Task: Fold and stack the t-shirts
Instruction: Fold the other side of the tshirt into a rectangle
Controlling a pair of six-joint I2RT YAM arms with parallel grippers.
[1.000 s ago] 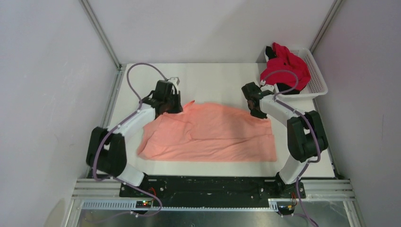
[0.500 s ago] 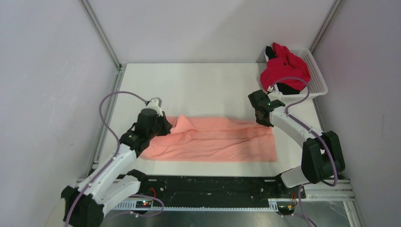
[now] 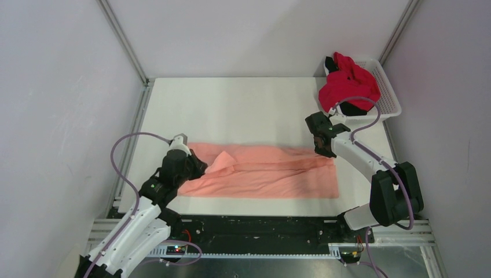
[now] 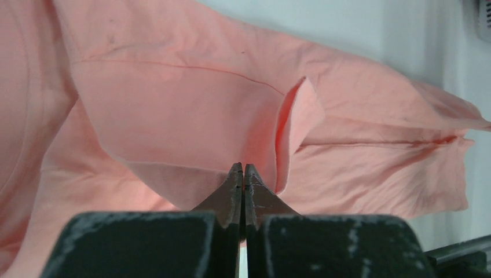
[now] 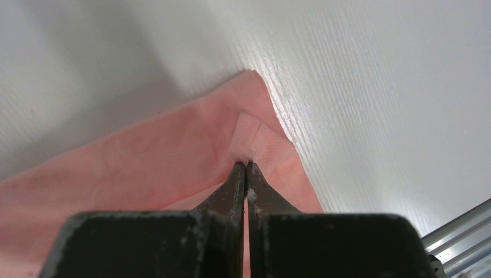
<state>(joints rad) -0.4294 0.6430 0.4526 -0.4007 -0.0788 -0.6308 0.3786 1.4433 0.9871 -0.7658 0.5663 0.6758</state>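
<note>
As I log it from the overhead view: salmon-pink shirt (image 3: 260, 174), lying as a long band near the front of the surface (image 3: 243, 110). Left tool (image 4: 243, 169) pinches a raised fold at its left end. Right tool (image 5: 246, 167) pinches its far right corner. Red shirt (image 3: 349, 84) and black shirt (image 3: 330, 62) are heaped in the basket (image 3: 391, 98), far right.

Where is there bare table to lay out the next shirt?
The far half of the table is bare, from the salmon-pink shirt back to the wall, left rail to white basket. A thin strip lies between shirt and near edge. Crowded: the band between left claw and right claw, and the basket corner with the red shirt and black shirt.
</note>
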